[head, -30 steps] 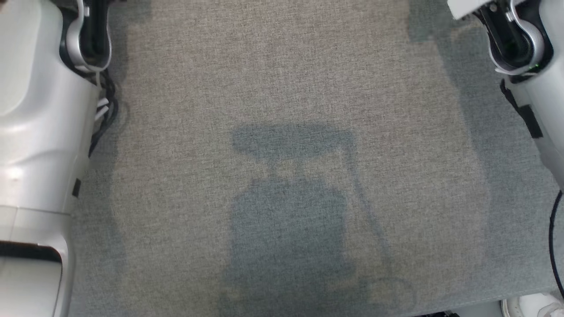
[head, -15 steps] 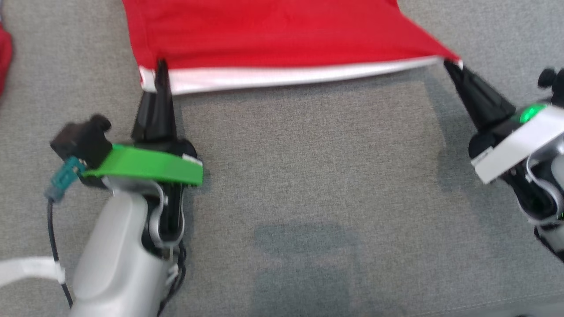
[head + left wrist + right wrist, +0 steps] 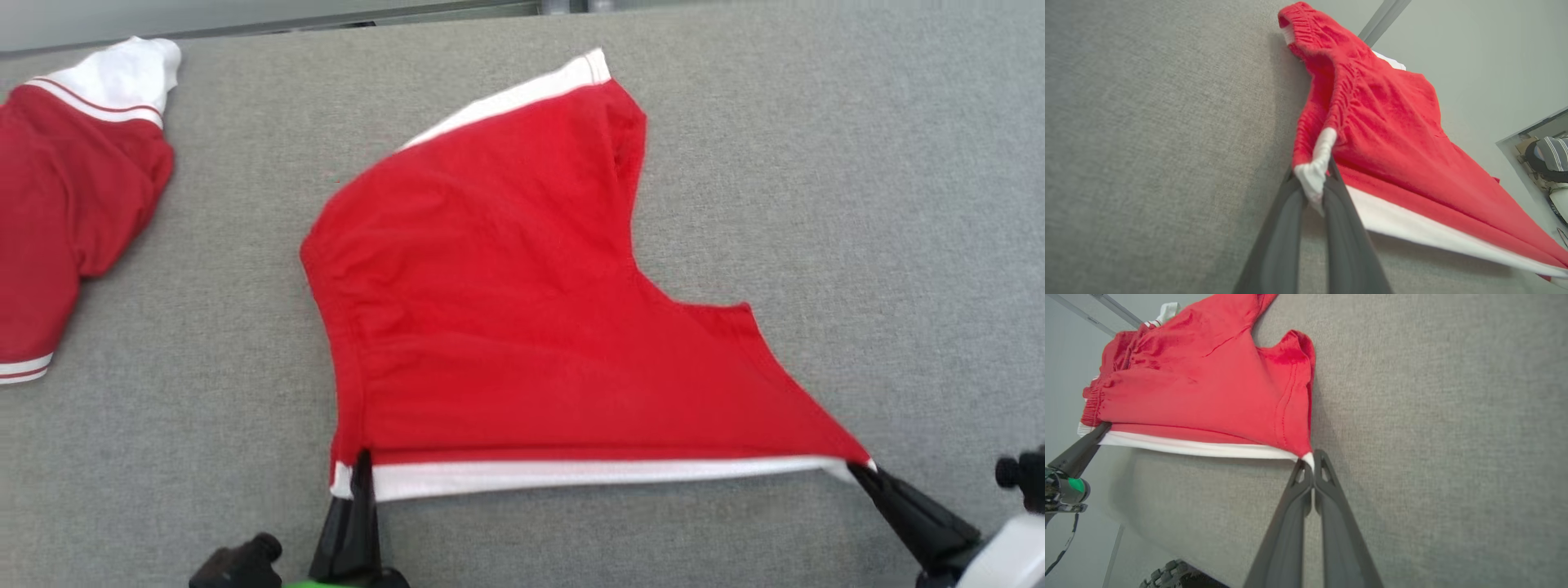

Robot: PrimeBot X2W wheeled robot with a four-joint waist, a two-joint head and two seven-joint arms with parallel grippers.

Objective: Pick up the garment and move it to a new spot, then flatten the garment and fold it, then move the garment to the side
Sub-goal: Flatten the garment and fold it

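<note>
The head camera has tipped up since half a second ago, so the whole red garment (image 3: 506, 327) now shows, spread on the grey bench (image 3: 816, 204). The left tool (image 3: 361, 459) and right tool (image 3: 856, 467) stay clamped on its white hem corners.

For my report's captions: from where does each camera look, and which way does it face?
Head view: on the head, looking down at red shorts on grey fabric; left claw and right claw at bottom.
Left wrist view: on that wrist, looking along its claw, shut on the white hem.
Right wrist view: likewise, at the hem's other corner.
Both wrist views share the hem.
</note>
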